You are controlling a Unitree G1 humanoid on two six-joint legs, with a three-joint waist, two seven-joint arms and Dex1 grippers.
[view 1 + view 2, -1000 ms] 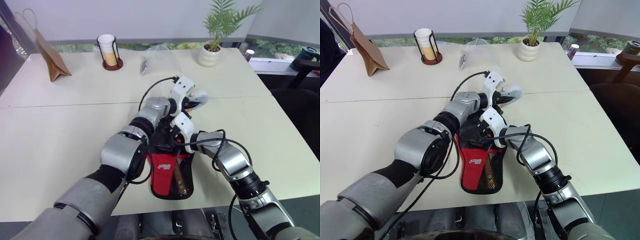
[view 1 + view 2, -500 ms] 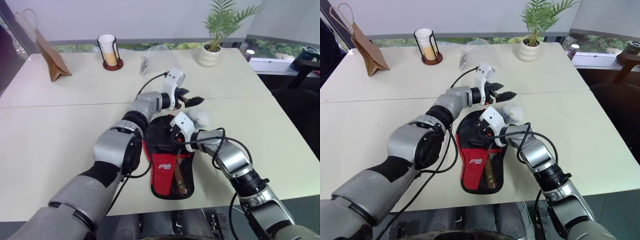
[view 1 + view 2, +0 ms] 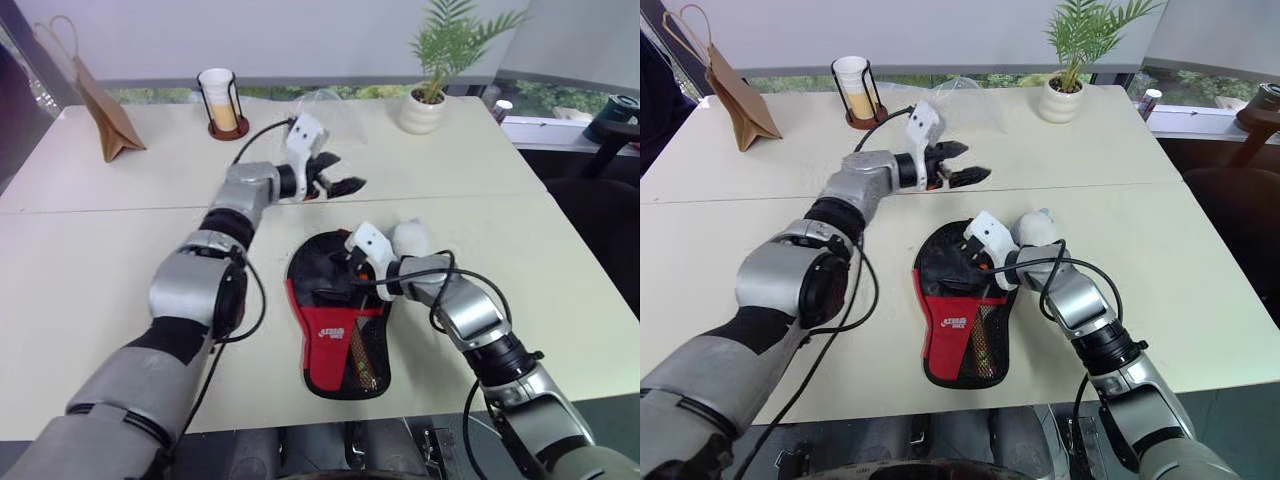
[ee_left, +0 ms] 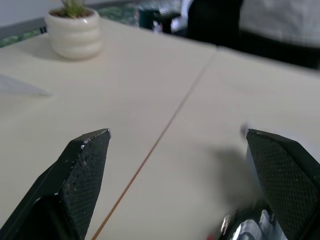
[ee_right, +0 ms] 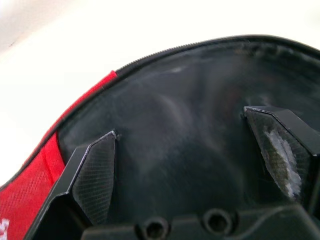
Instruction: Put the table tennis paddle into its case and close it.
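Note:
The case point(image 3: 335, 310), black fabric with a red panel, white logo and mesh pocket, lies flat near the table's front edge. Its pale grey pompom point(image 3: 410, 238) rests on the table at the case's round end, beside my right wrist. My right gripper point(image 3: 343, 277) is open, its fingers point(image 5: 92, 175) spread just over the black fabric point(image 5: 185, 105) of the round end. My left gripper point(image 3: 338, 185) hangs open and empty above the table, well beyond the case and apart from it. The table tennis paddle is hidden.
At the table's far side stand a brown paper bag point(image 3: 105, 125), a cup in a wire holder point(image 3: 222, 105), a clear plastic bag point(image 3: 320, 105) and a potted plant point(image 3: 425, 100). A seam point(image 4: 150, 155) crosses the tabletop. A dark chair point(image 3: 610, 120) sits off the right edge.
My left gripper opened and let go of the pompom, then swung left and away from the case. The pompom dropped beside my right wrist. The right gripper stayed at the case.

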